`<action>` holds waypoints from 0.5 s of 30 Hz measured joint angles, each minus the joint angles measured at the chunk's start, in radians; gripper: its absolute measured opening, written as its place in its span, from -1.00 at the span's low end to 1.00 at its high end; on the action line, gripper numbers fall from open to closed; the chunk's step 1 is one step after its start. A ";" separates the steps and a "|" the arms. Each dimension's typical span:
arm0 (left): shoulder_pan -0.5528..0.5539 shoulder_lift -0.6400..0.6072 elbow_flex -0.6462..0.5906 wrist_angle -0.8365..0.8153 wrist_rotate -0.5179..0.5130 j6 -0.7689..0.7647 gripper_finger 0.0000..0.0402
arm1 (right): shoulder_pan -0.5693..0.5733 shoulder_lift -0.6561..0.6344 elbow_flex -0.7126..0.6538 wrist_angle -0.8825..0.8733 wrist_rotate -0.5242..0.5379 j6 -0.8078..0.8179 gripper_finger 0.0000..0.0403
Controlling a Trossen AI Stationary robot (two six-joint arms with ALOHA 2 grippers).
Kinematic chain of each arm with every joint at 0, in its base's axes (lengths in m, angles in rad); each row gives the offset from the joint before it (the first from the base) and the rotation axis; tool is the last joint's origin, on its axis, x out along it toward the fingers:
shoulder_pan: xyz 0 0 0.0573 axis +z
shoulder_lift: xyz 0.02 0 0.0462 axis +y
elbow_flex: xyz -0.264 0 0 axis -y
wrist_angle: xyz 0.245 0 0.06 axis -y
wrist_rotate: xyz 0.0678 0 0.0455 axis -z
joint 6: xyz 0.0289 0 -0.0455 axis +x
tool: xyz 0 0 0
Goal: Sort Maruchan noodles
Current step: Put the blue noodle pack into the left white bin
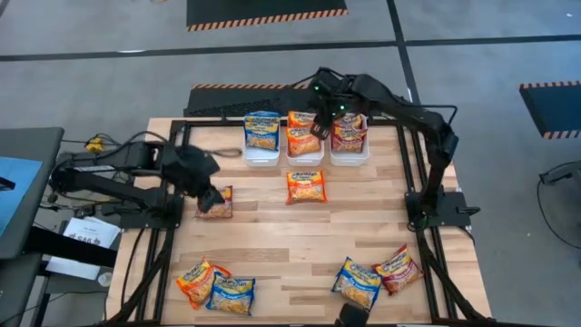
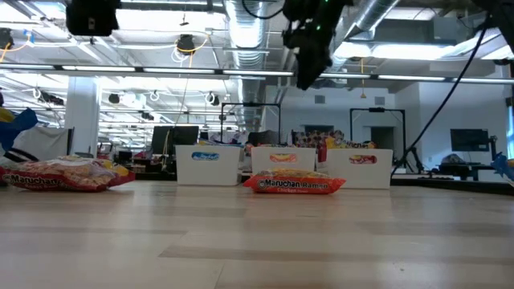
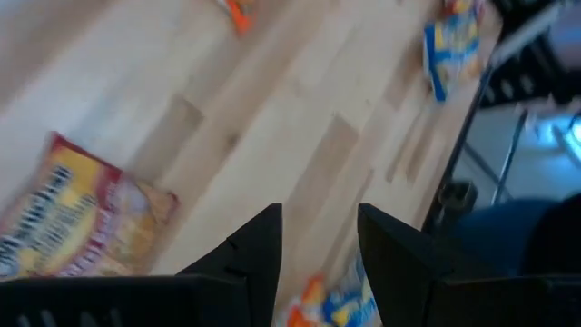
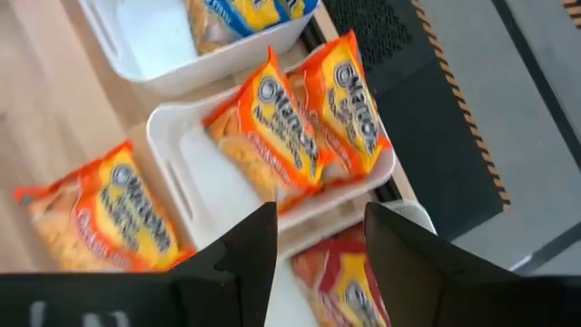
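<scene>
Three white trays stand at the table's far edge: the left one holds a blue packet, the middle one two orange packets, the right one dark red packets. One orange packet lies flat mid-table and a dark red packet lies at the left. My left gripper hovers open above the table beside that dark red packet, touching nothing. My right gripper is open and empty, raised over the middle tray.
At the near edge lie an orange packet and a blue one on the left, and a blue packet and a dark red one on the right. Bare wood shows between these and the mid-table packet.
</scene>
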 joint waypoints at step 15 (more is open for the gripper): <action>-0.276 0.251 0.000 0.004 0.104 0.044 -0.33 | 0.183 0.000 0.304 -0.267 0.001 0.129 -0.13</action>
